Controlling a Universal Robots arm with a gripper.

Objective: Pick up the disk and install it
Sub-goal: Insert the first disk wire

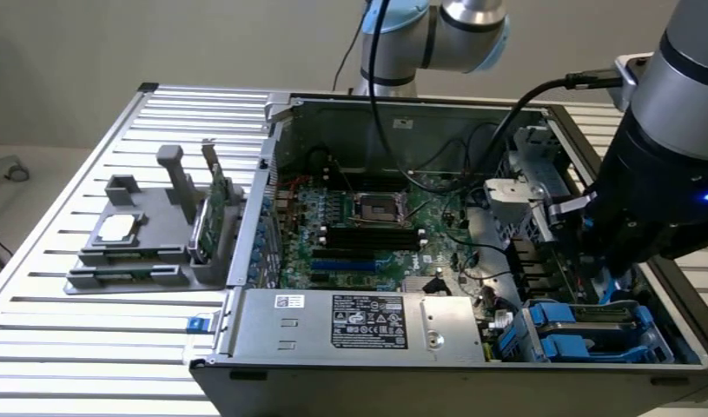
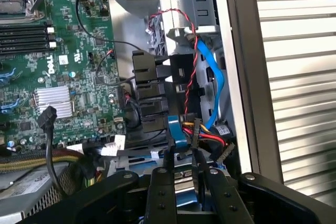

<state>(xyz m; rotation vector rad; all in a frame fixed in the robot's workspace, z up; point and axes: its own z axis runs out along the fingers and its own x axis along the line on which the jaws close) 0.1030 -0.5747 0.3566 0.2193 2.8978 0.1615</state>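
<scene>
Pincer [image 2: 182,163] part open, with no disk between its fingers, inside the computer case [image 1: 330,109], at the exterior view's lower right, near the blue carriers [image 1: 592,334]. Motherboard [image 2: 68,40] reads "DELL"; the power-supply label [image 1: 369,321] is illegible. Cables [image 2: 202,129] crowd close, case wall [image 2: 236,77] just beside.

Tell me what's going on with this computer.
A robot arm reaches into the open computer case at the exterior view's right. Its gripper is part open, with no disk in it, at the cables just behind the blue drive bay in the case's corner. The disk does not look seated yet. A chip and a green card sit in the grey stand outside the case.
</scene>
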